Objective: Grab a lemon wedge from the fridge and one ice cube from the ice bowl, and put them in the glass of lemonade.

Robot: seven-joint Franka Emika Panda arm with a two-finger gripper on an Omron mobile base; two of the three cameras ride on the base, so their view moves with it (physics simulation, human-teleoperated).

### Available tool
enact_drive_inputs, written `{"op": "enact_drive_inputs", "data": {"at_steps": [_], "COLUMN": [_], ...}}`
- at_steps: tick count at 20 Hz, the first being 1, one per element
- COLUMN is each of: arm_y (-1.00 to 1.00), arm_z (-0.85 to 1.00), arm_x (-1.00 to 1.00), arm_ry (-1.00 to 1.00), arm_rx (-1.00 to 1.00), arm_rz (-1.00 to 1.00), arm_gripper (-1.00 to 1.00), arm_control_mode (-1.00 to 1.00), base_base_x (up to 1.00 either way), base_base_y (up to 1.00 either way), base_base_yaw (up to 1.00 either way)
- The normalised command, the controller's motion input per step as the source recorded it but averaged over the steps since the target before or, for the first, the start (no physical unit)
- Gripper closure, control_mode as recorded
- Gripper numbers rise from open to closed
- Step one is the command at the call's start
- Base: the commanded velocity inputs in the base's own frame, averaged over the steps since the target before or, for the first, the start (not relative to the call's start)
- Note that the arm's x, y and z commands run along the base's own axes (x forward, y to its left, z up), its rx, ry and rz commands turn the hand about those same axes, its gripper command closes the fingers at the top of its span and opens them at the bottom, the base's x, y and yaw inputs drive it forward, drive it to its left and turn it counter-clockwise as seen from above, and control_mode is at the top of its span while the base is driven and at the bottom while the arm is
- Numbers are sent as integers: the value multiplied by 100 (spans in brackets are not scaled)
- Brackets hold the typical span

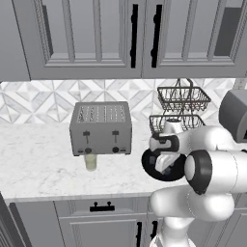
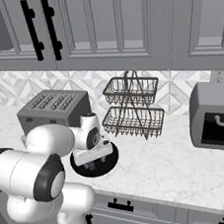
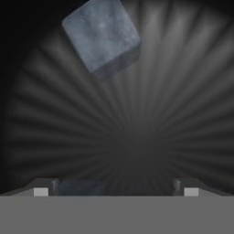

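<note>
Small clear tumbler of pale yellow-green lemonade (image 1: 90,162) stands upright on white marble counter, just in front of grey toaster's lower edge, near its left knob.

Black round ribbed ice bowl (image 1: 150,170) sits on counter well right of tumbler (partly hidden behind robot's wrist).

Grey-blue frosted ice cube (image 3: 101,35) lies tilted on bowl's dark ribbed floor, near wall. Second cube (image 3: 82,186) partly visible low between fingertips.

No legible text or labels
</note>
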Motion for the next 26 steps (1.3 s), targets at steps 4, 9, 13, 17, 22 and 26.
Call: {"op": "enact_drive_inputs", "data": {"at_steps": [4, 9, 13, 17, 22, 26], "arm_y": [6, 4, 0, 0, 0, 0], "arm_z": [-1, 0, 0, 0, -1, 0], "arm_x": [0, -10, -4, -4, 0, 0], "arm_ry": [-1, -7, -8, 0, 0, 0], "arm_rx": [3, 2, 0, 0, 0, 0], "arm_rz": [0, 0, 0, 0, 0, 0], "arm_gripper": [-100, -100, -100, -100, -100, -100], "arm_control_mode": [-100, -100, -100, -100, -100, -100], "base_base_x": [0, 0, 0, 0, 0, 0], "base_base_y": [0, 0, 0, 0, 0, 0], "base_base_yaw": [0, 0, 0, 0, 0, 0]}}
